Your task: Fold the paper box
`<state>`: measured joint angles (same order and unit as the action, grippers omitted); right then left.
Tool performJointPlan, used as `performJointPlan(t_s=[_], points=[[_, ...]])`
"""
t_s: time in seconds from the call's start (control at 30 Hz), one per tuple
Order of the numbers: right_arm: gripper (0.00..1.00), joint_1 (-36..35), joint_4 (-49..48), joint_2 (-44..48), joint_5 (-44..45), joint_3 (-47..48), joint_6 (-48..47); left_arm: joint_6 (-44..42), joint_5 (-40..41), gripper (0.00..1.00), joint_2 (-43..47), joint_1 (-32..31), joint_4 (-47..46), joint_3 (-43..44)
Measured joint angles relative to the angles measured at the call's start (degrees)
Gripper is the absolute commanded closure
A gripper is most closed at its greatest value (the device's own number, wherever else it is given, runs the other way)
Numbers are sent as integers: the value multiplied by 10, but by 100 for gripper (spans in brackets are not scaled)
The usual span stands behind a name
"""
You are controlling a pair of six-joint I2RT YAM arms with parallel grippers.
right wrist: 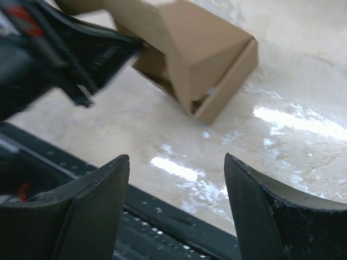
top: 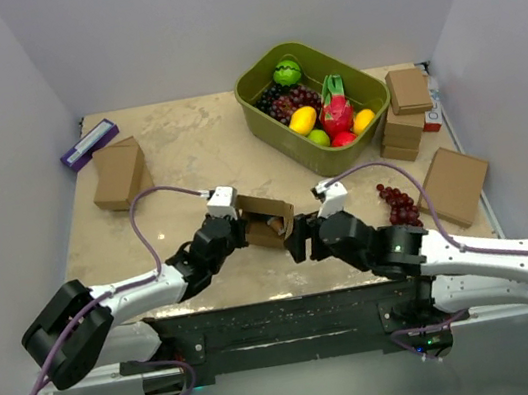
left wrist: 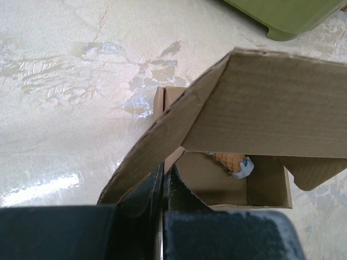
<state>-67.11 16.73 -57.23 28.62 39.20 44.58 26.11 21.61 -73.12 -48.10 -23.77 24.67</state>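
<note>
From above, the left gripper (top: 245, 226) pinched a flap of the half-folded paper box (top: 270, 219) at its fingertips; its wrist view showed an edge-grip that might slip; the right gripper (right wrist: 176, 161) gaped, box ahead untouched, lid free to spring.

Brown paper box (top: 268, 219), half-folded, lid raised

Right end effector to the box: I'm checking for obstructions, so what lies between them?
Only bare table, shown in the right wrist view; the open right end effector stands apart from the box.
</note>
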Motion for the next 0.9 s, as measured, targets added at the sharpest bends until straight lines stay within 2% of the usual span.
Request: performJointPlan(t_s=[0.07,0.1,0.17,0.2,0.4,0.53,0.7,0.9], points=[[25,0,13,40,-10,11,-3,-3,-4,79,2,0,2,0],[25,0,23,51,-12,22,-3,-6,-7,71,3,0,9,0],[25,0,42,55,-11,54,-2,-10,-16,64,10,-1,31,-1],[25,0,47,54,-10,68,-2,-14,-19,57,18,-1,38,-1],[21,3,70,-6,23,179,-2,-19,-25,41,99,-2,90,-9],[23,33,50,-47,23,203,-10,-19,-35,37,154,-3,111,-15],[28,94,9,-127,-1,223,-30,-18,-52,37,235,-3,165,-40],[36,97,-17,-236,-16,261,-57,-3,-65,37,381,-3,273,-44]])
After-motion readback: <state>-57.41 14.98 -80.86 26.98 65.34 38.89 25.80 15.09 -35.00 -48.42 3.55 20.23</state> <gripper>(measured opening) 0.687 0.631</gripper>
